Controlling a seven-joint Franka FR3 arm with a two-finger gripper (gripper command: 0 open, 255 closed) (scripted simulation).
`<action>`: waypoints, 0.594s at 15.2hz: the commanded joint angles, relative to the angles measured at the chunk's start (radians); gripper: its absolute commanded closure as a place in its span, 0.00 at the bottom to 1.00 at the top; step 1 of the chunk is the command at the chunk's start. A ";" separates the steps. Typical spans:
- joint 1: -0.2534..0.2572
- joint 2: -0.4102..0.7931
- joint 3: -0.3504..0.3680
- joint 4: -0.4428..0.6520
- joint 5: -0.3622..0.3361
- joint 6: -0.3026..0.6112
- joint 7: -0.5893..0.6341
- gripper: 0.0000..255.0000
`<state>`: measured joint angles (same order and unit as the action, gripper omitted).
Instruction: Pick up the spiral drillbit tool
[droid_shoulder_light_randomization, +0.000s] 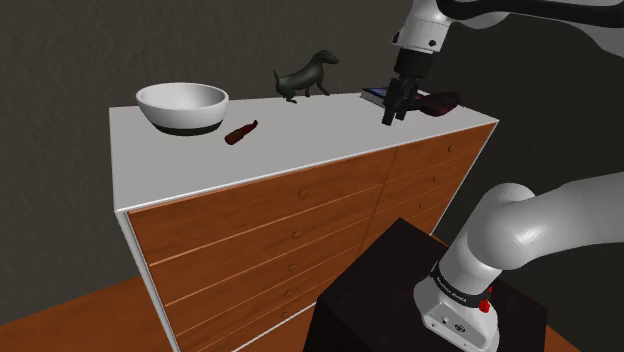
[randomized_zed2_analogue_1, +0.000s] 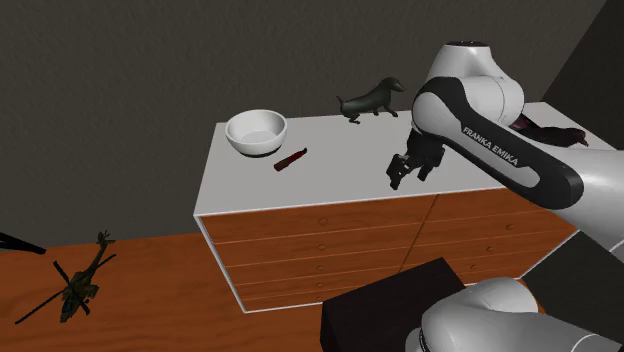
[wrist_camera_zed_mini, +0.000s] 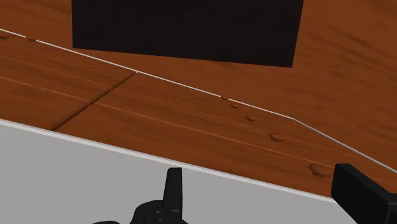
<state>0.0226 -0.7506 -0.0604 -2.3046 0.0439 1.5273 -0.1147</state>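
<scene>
Evidently, the gripper (droid_shoulder_light_randomization: 391, 114) is held spread over the dresser (droid_shoulder_light_randomization: 300, 142) near its front edge, well apart from the drillbit (droid_shoulder_light_randomization: 241, 133) lying beside the bowl (droid_shoulder_light_randomization: 182, 105); nothing is grasped yet.

We record the gripper (wrist_camera_zed_mini: 257, 184) with its two black fingers standing apart above the pale dresser top (wrist_camera_zed_mini: 63, 165). Past its edge we note brown wooden drawer fronts (wrist_camera_zed_mini: 159, 108) with small knobs (wrist_camera_zed_mini: 275, 137), then wooden floor (wrist_camera_zed_mini: 343, 63) bearing a black box (wrist_camera_zed_mini: 184, 28).

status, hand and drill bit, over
hand open, empty, over dresser top. drill bit lies by bowl, apart from hand. no obstacle between.
</scene>
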 joint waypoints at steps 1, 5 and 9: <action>0.000 0.000 0.000 0.000 0.000 0.000 0.000 0.00; -0.011 0.069 0.100 0.027 0.076 0.043 0.210 0.00; -0.026 0.167 0.192 0.082 0.135 0.093 0.414 0.00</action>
<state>-0.0007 -0.6122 0.1042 -2.2360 0.1623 1.6014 0.2389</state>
